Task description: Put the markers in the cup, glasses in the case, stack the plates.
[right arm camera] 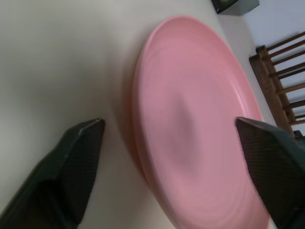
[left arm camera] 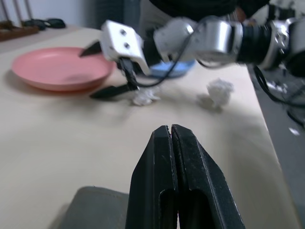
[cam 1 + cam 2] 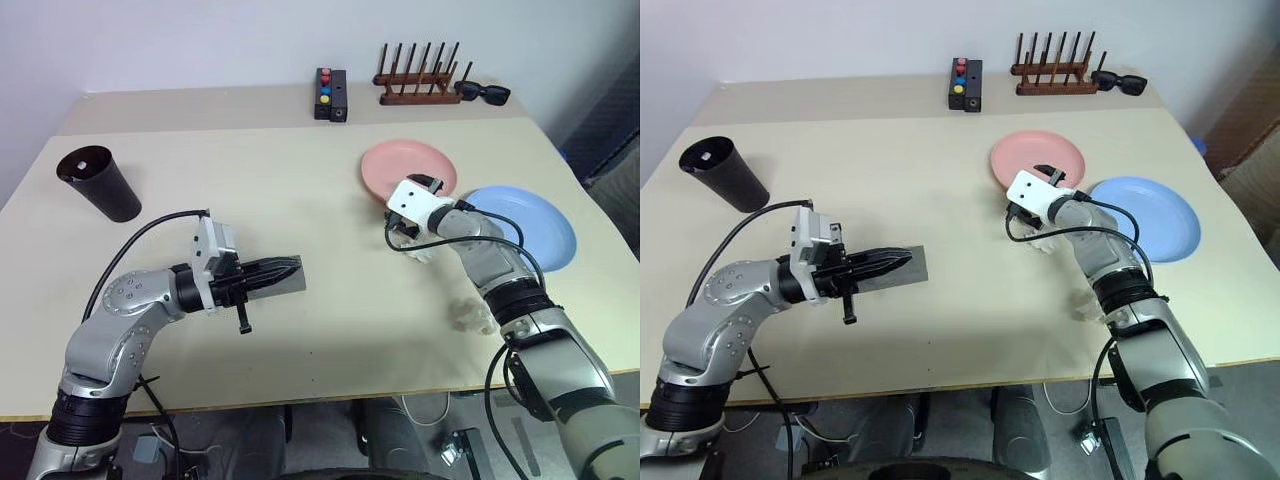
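My right pincer [image 1: 169, 138] gapes wide at the pink plate [image 3: 408, 166], near the desk's far right; the blue plate [image 3: 535, 225] lies beside it, unstacked. My left pincer [image 3: 283, 269] is pressed closed over the grey case [image 3: 902, 266].

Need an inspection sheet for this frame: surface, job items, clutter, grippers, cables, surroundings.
Surface: beige table, flat, no spills seen.
Job's things: pink plate and blue plate side by side, not stacked; dark cup upright at far left; grey case closed under the left gripper; black sunglasses at the far edge; markers: nothing seen.
Clutter: two crumpled white wads near the right arm; black box with coloured buttons and wooden peg rack at the far edge.
Grippers: left gripper shut, empty, over the case; right gripper open, astride the pink plate's near rim.
Cables: black cable looped off the left wrist, another along the right forearm.
Surroundings: plain wall behind.
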Robot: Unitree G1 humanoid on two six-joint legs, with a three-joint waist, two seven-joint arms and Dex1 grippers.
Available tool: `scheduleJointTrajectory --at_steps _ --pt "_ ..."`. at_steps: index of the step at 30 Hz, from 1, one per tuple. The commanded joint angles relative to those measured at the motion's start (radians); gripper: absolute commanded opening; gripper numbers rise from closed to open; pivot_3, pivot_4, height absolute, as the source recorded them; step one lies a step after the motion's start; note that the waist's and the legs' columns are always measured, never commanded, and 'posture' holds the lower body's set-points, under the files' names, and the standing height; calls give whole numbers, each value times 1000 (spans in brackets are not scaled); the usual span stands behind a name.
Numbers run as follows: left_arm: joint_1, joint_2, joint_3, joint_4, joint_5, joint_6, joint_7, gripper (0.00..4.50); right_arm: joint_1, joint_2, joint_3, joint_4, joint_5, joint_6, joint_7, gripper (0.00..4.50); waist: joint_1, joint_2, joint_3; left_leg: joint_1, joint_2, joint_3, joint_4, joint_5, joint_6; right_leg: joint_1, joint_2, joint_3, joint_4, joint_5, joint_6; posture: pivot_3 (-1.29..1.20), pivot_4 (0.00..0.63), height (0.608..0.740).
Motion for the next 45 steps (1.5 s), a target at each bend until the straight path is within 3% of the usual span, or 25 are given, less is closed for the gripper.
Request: scheduleJointTrajectory --at_steps 1,5,7,14,18,23,26,33,39,42,45 --pt "22 -3 29 -35 -16 -12 38 0 -29 -1 4 50 -24 -55 -19 2721 -3 0 0 0 0 0 0 0 0 0 0 0 0 0 0 0 150 739" --pt "41 -16 39 -42 -27 -23 73 0 -27 -1 5 68 -39 -86 -20 631 -6 0 0 0 0 0 0 0 0 0 0 0 0 0 0 0 150 739" --pt "41 -36 42 -34 -28 -31 101 0 -18 -5 11 64 -53 -103 -25 65 -10 0 0 0 0 0 0 0 0 0 0 0 0 0 0 0 150 739" --pt "28 -92 23 -30 -17 -47 164 0 17 -49 15 -28 -115 -182 -64 65 -18 0 0 0 0 0 0 0 0 0 0 0 0 1 1 0 150 739" --pt "7 -115 14 -15 -8 -59 188 0 85 -155 -42 -243 -124 -162 -21 65 -12 1 0 -1 0 0 0 0 0 0 0 0 -1 1 1 0 150 739" --pt "-18 -124 -15 17 -7 -63 171 0 227 -260 -187 -520 4 -17 129 65 -8 1 0 0 -1 0 0 0 0 1 0 0 -1 1 1 0 150 739" --pt "-67 -137 -57 67 -6 -71 132 0 397 -364 -339 -665 107 86 240 65 13 0 0 0 -1 0 0 0 0 2 0 0 -1 -1 0 0 150 739" --pt "-133 -166 -111 148 16 -102 81 0 679 -459 -495 -808 184 195 341 65 7 2 0 1 -1 1 2 0 1 5 -1 1 -3 -1 -1 0 150 739" --pt "-143 -186 -124 168 21 -111 66 0 755 -466 -526 -820 203 240 355 65 8 2 0 2 -1 1 2 -1 1 5 -1 1 -3 -1 -1 0 150 739" --pt "-147 -198 -125 171 26 -114 71 0 740 -457 -524 -806 210 234 340 1075 13 2 0 1 -1 1 2 -1 1 5 -1 1 -3 -1 -1 0 150 739" --pt "-144 -200 -123 170 25 -112 74 0 727 -466 -529 -818 222 220 343 2546 13 2 0 1 -1 1 2 -1 1 5 -1 1 -3 -1 -1 0 150 739"
